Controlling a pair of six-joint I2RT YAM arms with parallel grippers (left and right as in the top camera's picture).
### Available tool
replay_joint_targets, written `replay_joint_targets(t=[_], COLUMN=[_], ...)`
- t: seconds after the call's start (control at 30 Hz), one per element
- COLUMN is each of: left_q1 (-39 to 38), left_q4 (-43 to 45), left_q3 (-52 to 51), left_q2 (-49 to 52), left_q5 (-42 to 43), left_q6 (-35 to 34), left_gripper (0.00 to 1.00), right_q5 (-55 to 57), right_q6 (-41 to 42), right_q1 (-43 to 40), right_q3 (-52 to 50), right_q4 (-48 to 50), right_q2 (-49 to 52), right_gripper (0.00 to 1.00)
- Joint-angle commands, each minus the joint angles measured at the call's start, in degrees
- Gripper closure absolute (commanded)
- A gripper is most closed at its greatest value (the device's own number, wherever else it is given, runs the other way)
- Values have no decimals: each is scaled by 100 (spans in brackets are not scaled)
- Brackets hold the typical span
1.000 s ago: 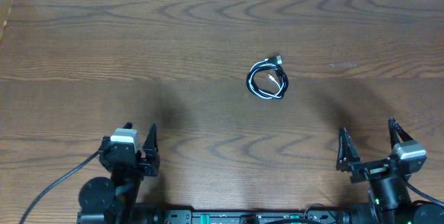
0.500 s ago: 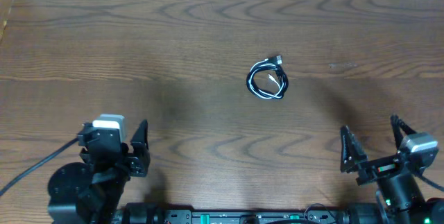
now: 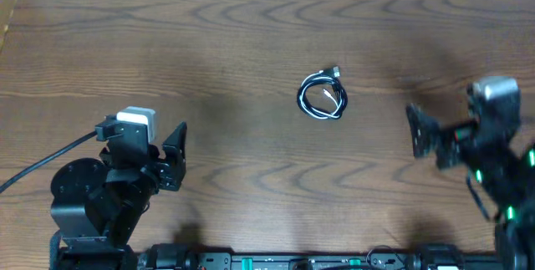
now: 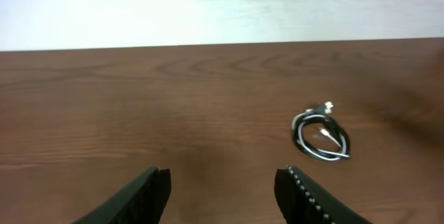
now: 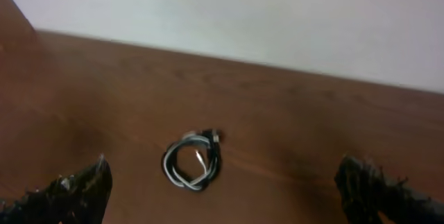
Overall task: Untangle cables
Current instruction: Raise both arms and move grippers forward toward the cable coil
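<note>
Overhead, the right gripper has risen toward the coiled cables lying mid-table, and the left gripper has shifted slightly. Left wrist: fingers partly spread and empty, cables ahead to the right. Right wrist: fingers spread wide, cables ahead between them.

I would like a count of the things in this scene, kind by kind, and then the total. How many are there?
cable bundle, black and white cords coiled together: 1
grippers, the left gripper and the right gripper, both open and empty: 2
total: 3
</note>
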Motion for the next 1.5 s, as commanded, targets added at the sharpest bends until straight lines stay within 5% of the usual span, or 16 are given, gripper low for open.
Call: replay_joint_targets(t=[0.0, 0.23, 0.5, 0.53, 0.93, 1.0, 1.17, 1.27, 1.37, 1.47], left_q1=[-15, -15, -15, -15, -15, -15, -15, -15, -15, -17], left_q4=[31, 63, 382, 422, 428, 450, 470, 529, 745, 1075], left_q3=[149, 149, 146, 146, 146, 129, 101, 101, 103, 101], left_q2=[101, 444, 708, 706, 708, 737, 1080, 1443, 1803, 2319], left_q5=[354, 949, 949, 949, 949, 944, 944, 949, 951, 1250], left_q6=[101, 481, 479, 479, 481, 483, 481, 455, 304, 46], left_gripper=[46, 46, 46, 2, 2, 23, 43, 41, 22, 20], right_q5=[-50, -44, 157, 221, 660, 660, 662, 664, 778, 901], right_q6=[-199, -518, -544, -544, -542, -544, -542, -542, -542, -542], right_q1=[-28, -28, -28, -28, -28, -28, -28, -28, -28, -28], right_q3=[627, 1567, 1602, 1602, 1598, 1593, 1580, 1580, 1582, 1580], right_q4=[-195, -1082, -1095, -1126, -1602, -1637, -1432, -1384, -1360, -1287], right_q2=[951, 2210, 2315, 2308, 2312, 2312, 2411, 2557, 2732, 3104], right_gripper=[1, 1, 1, 1, 1, 1, 1, 1, 1, 18])
